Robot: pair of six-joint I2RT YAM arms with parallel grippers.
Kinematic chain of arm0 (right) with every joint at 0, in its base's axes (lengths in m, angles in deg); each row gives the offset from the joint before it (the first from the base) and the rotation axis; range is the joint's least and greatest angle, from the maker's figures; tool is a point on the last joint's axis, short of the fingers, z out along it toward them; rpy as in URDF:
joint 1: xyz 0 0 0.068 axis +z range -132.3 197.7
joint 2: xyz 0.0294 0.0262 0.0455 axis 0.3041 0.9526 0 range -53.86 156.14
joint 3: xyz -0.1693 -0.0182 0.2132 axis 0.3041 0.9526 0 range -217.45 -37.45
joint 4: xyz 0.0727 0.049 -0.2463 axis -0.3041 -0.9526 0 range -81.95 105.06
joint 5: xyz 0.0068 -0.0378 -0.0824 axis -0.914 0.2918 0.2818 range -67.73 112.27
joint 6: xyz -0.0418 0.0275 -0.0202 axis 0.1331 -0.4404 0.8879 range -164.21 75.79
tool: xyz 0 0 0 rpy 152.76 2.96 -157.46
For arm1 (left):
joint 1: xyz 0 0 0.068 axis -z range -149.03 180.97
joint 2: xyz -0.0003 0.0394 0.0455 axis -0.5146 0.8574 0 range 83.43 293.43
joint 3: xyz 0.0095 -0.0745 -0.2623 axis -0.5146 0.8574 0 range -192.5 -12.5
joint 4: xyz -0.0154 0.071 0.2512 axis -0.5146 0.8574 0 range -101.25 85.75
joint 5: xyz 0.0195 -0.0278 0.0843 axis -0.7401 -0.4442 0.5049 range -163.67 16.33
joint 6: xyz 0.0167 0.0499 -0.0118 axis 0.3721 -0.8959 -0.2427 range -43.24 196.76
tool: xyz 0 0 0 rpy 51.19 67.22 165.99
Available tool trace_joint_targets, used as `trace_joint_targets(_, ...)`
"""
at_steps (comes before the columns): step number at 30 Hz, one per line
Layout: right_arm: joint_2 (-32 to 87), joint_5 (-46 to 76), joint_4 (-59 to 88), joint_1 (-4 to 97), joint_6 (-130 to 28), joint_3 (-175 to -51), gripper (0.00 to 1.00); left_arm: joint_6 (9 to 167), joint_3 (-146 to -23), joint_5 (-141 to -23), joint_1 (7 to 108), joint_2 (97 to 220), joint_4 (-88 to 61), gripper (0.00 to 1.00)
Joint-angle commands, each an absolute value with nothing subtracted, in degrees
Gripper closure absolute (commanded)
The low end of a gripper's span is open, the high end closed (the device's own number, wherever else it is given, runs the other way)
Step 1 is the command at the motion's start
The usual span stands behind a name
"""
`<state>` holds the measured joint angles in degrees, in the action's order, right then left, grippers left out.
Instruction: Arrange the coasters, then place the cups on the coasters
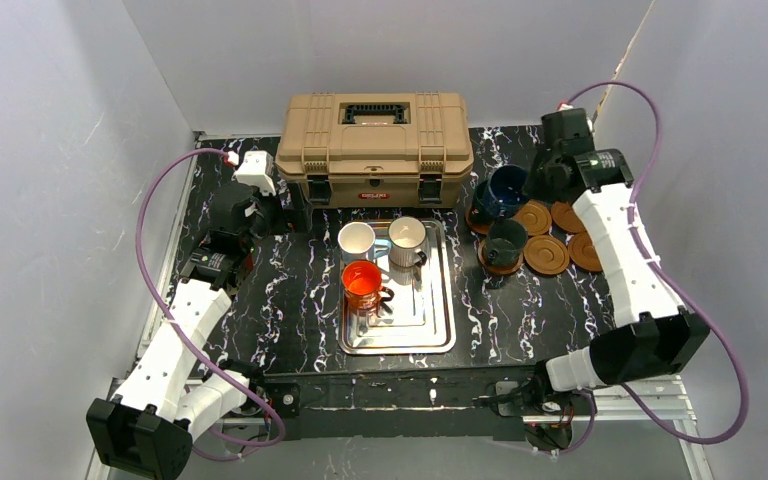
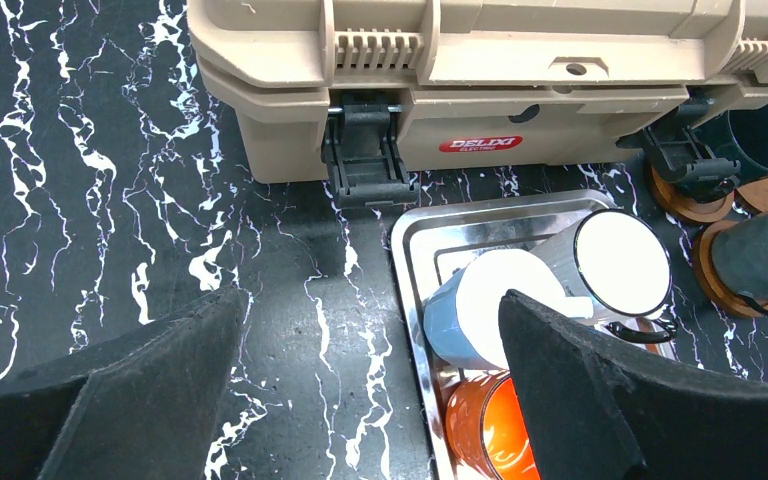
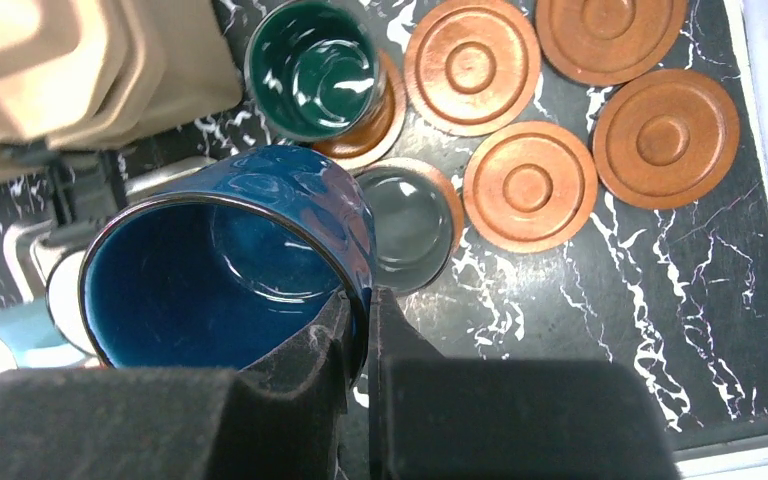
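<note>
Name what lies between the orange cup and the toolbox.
A white cup, standing on the steel tray; the top view shows it.

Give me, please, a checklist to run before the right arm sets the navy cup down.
1. Grip of right gripper on navy cup: ok, the fingers pinch its rim.
2. Free coaster: ok, four lie bare.
3. Teal cup and grey cup seated on coasters: ok.
4. Path clear of left gripper: ok, it is open, empty, near the tray.
5. Height of navy cup above the coasters: cannot tell.
</note>
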<state>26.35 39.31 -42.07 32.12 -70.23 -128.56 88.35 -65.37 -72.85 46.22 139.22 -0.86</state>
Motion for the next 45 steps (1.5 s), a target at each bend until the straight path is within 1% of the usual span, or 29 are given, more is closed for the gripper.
trace_joint_targets(1,28.95,29.1,-33.34,22.82,-65.81,-132.19,0.99,88.12,-64.97,-72.61,46.44,138.1,-0.94,0.02)
trace_joint_targets(7,32.75,21.8,-27.05,11.41,-62.27,-129.89,0.99,87.84,-64.89,-72.28,46.42,137.66,-0.97,0.02)
trace_joint_targets(12,36.49,17.74,-25.58,5.3,-60.49,-130.0,0.99,87.73,-64.95,-72.38,46.44,137.16,-1.0,0.02)
trace_joint_targets(14,38.29,18.07,-25.59,4.19,-59.98,-129.94,0.99,87.74,-64.89,-72.5,46.44,137.0,-0.97,0.02)
trace_joint_targets(20,41.13,20.34,-22.29,4.08,-59.54,-127.3,0.99,87.87,-64.89,-72.79,46.42,136.95,-1.13,0.02)
trace_joint_targets(26,44.82,21.99,-21.81,4.15,-60.46,-127.28,0.99,87.99,-64.97,-72.96,46.44,136.8,-1.13,0.02)
trace_joint_targets(36,46.17,29.57,-19.59,5.48,-61.25,-124.31,0.99,88.01,-64.97,-73.05,46.44,136.86,-1.18,0.02)
trace_joint_targets(45,47.31,31.64,-18.13,7.58,-62.11,-122.9,0.99,87.84,-64.97,-72.89,46.4,136.95,-1.13,0.02)
